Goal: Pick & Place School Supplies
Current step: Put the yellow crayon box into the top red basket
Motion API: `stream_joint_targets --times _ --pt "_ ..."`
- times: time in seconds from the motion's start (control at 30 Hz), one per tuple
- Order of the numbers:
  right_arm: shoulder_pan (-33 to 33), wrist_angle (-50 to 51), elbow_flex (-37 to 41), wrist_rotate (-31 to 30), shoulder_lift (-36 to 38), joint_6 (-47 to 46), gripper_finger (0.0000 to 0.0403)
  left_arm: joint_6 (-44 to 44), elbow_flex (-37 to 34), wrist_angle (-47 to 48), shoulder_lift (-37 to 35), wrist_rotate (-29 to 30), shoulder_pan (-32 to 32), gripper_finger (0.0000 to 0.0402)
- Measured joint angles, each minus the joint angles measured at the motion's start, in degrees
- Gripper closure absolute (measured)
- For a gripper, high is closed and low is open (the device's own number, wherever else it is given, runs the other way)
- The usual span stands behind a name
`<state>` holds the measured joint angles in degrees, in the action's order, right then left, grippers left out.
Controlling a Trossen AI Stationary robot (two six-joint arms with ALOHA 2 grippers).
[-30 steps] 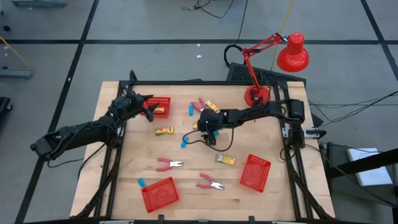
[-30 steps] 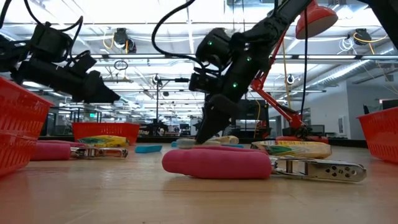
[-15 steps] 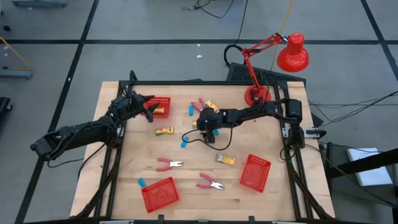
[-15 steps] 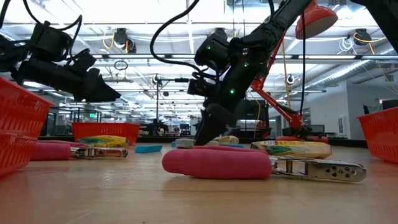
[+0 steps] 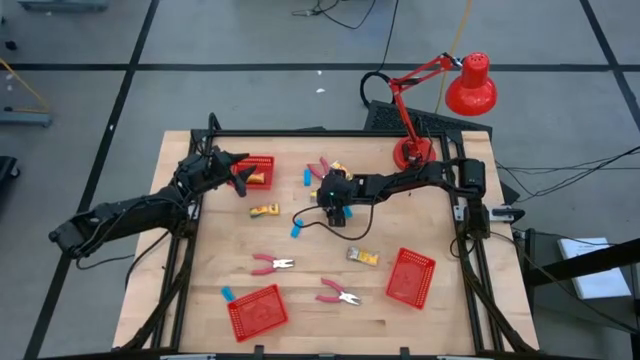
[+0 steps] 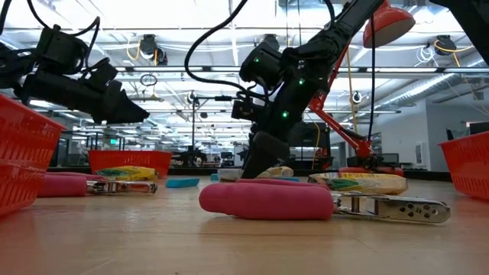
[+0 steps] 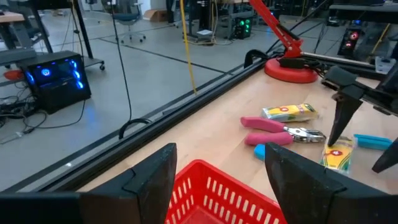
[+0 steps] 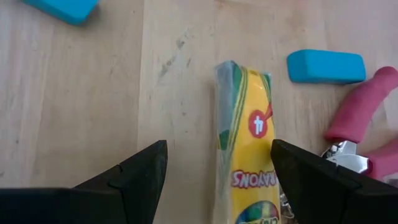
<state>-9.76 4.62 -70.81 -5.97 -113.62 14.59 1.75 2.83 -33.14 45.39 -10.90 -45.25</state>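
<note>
My right gripper (image 8: 219, 144) is open, low over the table's middle (image 5: 329, 196), with one finger on each side of a yellow crayon pack (image 8: 245, 155) lying flat on the wood; I see no touch. Blue erasers (image 8: 326, 66) and pink-handled pliers (image 8: 367, 118) lie close by. My left gripper (image 7: 221, 152) is open and hovers above the far-left red basket (image 5: 258, 172), which holds a yellow pack. More packs (image 5: 265, 211) (image 5: 362, 257), pliers (image 5: 272, 264) (image 5: 340, 293) and erasers (image 5: 296, 229) (image 5: 227, 294) are scattered on the table.
Two more red mesh baskets sit near the front edge (image 5: 257, 310) and at the right (image 5: 410, 277). A red desk lamp (image 5: 440, 100) stands at the far right corner. A dark cable (image 5: 320, 222) loops in the air beside the right gripper.
My right gripper has shifted slightly toward the table's far edge above the crayon pack, staying low. The left arm and the loose items have kept still.
</note>
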Motion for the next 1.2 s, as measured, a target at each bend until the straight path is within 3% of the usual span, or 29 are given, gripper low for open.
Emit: stream_joint_targets --times 0.33,0.5,0.73,0.87,1.0,1.2 --pt "-1.2 0.0 0.0 0.0 0.0 0.3 0.0144 -0.4 0.0 -0.1 0.0 -0.1 0.0 0.0156" --pt "-1.0 -0.8 0.0 0.0 -1.0 0.1 0.0209 -0.4 0.0 -0.1 0.0 -0.2 0.0 0.0156" --pt "-0.4 -3.4 -0.3 0.2 -5.6 -0.5 0.0340 -0.5 0.0 -0.1 0.0 -0.8 0.1 0.0156" --pt "1.2 -7.3 -0.2 -0.5 -6.3 -0.4 0.0342 -0.4 0.0 -0.1 0.0 -1.8 0.1 0.0156" --pt "3.1 -12.9 0.0 -1.5 -4.9 0.4 0.0342 0.6 0.0 -0.4 0.0 -6.3 0.1 0.0156" --pt "3.7 -25.0 0.2 -0.6 -2.9 1.2 0.0342 0.9 0.0 -3.3 0.0 -19.1 0.1 0.0156"
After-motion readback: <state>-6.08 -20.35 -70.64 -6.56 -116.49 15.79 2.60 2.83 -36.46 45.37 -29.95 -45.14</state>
